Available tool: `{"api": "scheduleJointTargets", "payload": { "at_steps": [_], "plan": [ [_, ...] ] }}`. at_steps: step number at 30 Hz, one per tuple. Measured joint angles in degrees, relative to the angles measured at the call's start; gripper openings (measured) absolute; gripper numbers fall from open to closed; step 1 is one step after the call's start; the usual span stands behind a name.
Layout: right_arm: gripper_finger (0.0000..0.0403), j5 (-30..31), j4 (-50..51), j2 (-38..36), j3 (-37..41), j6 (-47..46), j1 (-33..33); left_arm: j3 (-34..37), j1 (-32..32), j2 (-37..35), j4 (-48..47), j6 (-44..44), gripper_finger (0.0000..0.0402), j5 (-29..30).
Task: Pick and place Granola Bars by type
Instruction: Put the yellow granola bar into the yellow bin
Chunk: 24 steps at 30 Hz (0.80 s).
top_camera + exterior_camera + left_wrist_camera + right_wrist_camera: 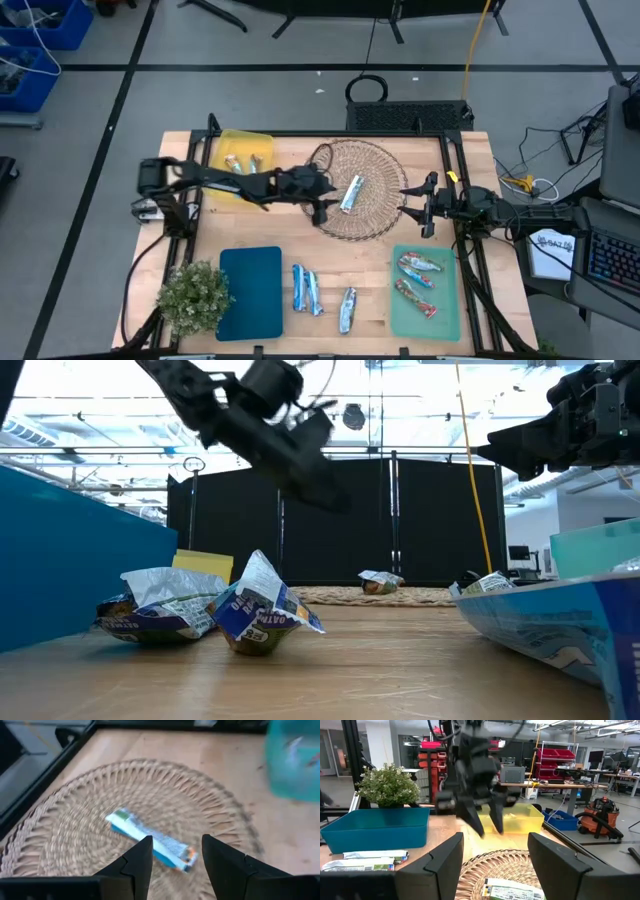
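Observation:
One blue and silver granola bar (352,193) (150,840) lies flat on the round wicker mat (380,215). My left gripper (322,207) (175,862) hovers open over the mat's left part, slanting down toward the bar, with nothing between its fingers. Two bars (243,162) rest in the yellow bin (262,142). Three blue bars (307,290) (347,309) lie on the bare wood near the front edge. Red and orange bars (418,280) lie in the green bin (445,322). My right gripper (426,210) (495,865) waits open at the mat's right rim.
A teal bin stands at the front left, with a small potted plant (195,295) beside it at the corner. Black frame rails (455,165) run along the table's sides. Bare wood shows between the wicker mat and the front bins.

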<state>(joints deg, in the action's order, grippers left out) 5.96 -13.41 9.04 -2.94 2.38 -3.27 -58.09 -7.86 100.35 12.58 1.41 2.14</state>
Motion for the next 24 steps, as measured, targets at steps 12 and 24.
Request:
{"api": "scheduleJointTargets", "payload": {
  "at_steps": [12, 24],
  "plan": [
    [0.0212, 0.0, 0.0, 0.0, 0.0, 0.0, 0.0, -10.8, 0.0, 15.4, 0.6, -1.5, 0.0175, -2.1],
    [0.0212, 0.0, 0.0, 0.0, 0.0, 0.0, 0.0, -18.3, -1.3, 17.4, -16.2, -19.1, 0.0175, 0.9]
  ]
}}
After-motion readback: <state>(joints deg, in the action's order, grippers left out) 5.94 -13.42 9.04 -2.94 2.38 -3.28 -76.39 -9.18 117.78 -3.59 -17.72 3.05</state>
